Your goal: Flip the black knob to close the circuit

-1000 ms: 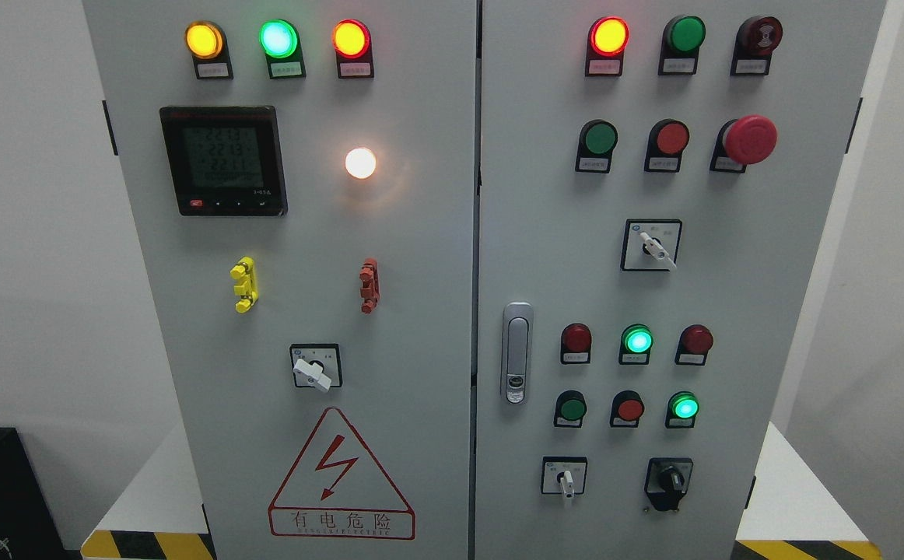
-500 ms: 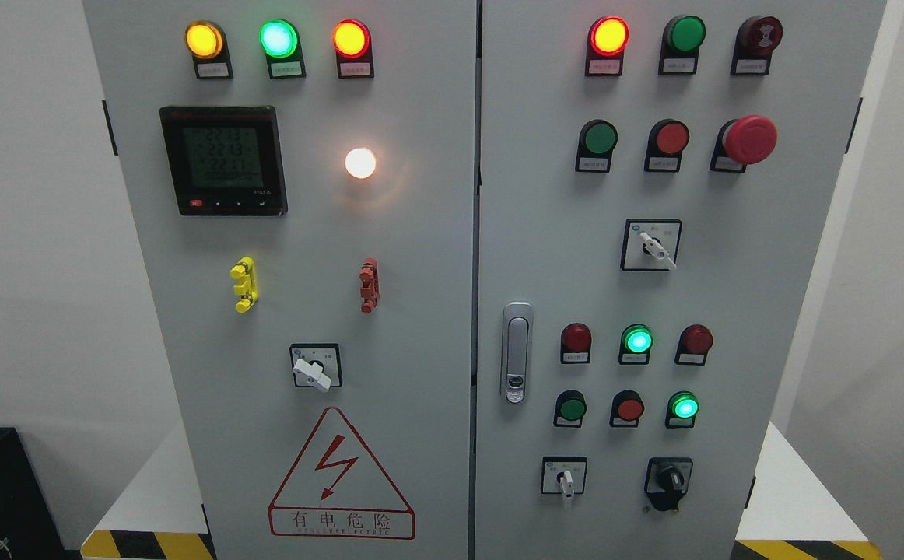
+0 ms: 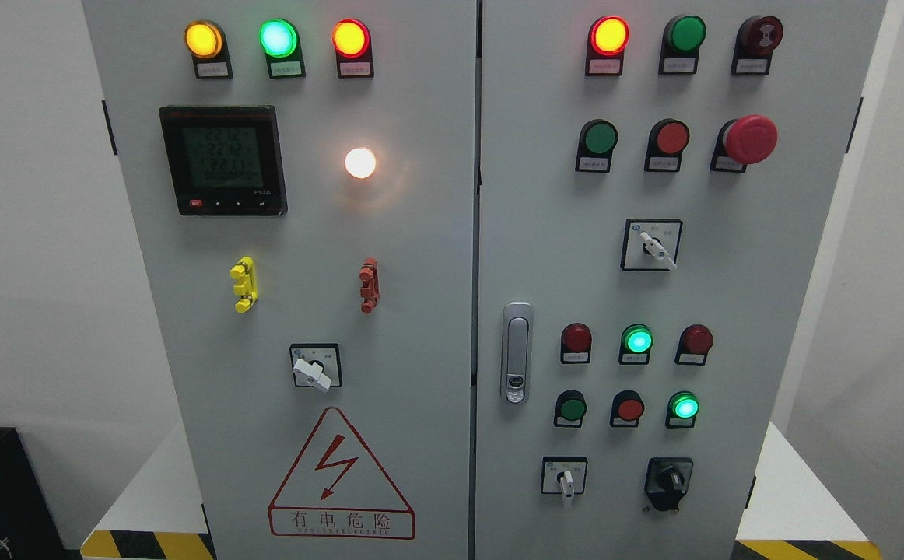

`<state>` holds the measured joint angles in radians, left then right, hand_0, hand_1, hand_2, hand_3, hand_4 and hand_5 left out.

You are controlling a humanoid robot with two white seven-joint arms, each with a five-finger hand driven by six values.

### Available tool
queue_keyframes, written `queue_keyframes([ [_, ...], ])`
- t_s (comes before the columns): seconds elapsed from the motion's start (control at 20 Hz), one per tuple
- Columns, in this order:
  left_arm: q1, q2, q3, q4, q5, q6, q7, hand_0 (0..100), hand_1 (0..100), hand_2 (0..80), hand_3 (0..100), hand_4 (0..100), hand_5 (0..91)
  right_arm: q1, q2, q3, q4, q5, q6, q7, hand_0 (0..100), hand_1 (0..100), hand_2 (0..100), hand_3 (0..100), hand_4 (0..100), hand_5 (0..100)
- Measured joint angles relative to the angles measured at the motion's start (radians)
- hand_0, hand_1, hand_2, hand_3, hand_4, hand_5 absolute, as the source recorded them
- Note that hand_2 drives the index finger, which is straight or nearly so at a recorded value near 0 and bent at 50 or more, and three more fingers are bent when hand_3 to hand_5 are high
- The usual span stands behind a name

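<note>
Head view: the black knob (image 3: 668, 482) sits at about 5 o'clock on the grey cabinet (image 3: 421, 257), low on the right door, near that door's right edge. A white-handled switch (image 3: 565, 478) lies at its 9 o'clock, well apart. Neither robot hand shows, so their fingers cannot be told.

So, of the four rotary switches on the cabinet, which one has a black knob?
The black knob at the right door's bottom right; the other three have white handles.
</note>
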<state>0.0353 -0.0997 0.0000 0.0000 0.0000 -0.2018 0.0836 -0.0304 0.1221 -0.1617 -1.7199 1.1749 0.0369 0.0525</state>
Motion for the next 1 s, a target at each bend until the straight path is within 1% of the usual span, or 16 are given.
queue_keyframes([
  [0.4,0.0,0.0,0.0,0.0,0.0,0.0,0.0,0,0,0.0,0,0,0.0,-0.031,0.008,0.008,-0.04,0.07,0.054,-0.002,0,12,78,93,74,73],
  [0.65,0.0,0.0,0.0,0.0,0.0,0.0,0.0,0,0,0.0,0,0,0.0,-0.057,0.012,0.013,-0.05,0.1,0.066,-0.007,0,13,78,93,74,73],
  [1.0,0.0,0.0,0.0,0.0,0.0,0.0,0.0,0,0,0.0,0,0,0.0,-0.109,0.016,0.015,-0.028,0.129,0.082,0.009,0,13,78,93,74,73],
])
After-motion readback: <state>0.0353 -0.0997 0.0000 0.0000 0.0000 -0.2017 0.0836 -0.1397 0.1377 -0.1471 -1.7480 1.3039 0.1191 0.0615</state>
